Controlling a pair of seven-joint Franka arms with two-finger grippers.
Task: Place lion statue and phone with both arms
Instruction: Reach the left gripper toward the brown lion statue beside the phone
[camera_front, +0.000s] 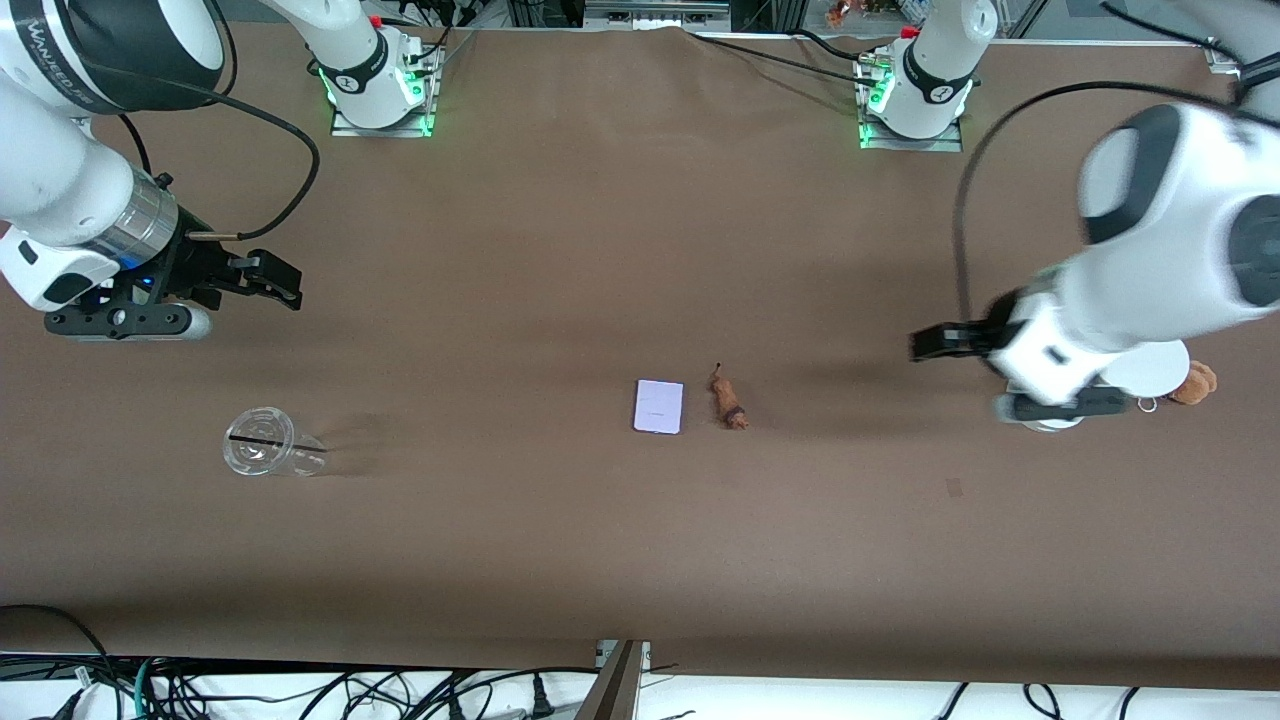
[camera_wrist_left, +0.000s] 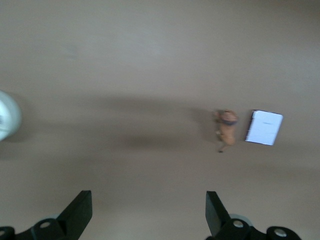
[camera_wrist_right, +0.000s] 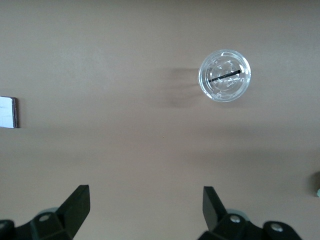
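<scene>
1. Lying mid-table, the phone (camera_front: 659, 407) sat flat on the brown table (camera_front: 600, 250), with the lion statue (camera_front: 729, 400) just beside it toward the left arm's end; apart, not touching.
2. Left gripper (camera_front: 935, 345) hovered over bare table near that end, fingers spread wide, holding nothing. Left wrist cam showed statue (camera_wrist_left: 226, 127) and phone (camera_wrist_left: 264, 127) ahead of it, so prob. lined up for an approach.
3. Right gripper (camera_front: 285, 285) hung over bare table at the right arm's end, also wide open & empty.
4. Clear plastic cup (camera_front: 262, 442) w/ dark straw stood nearer the front cam than the right gripper.
5. White stand (camera_front: 1150, 370) and tan plush (camera_front: 1196, 383) sat by the left arm, partly hidden.
6. Judgement: neither item grasped yet.
</scene>
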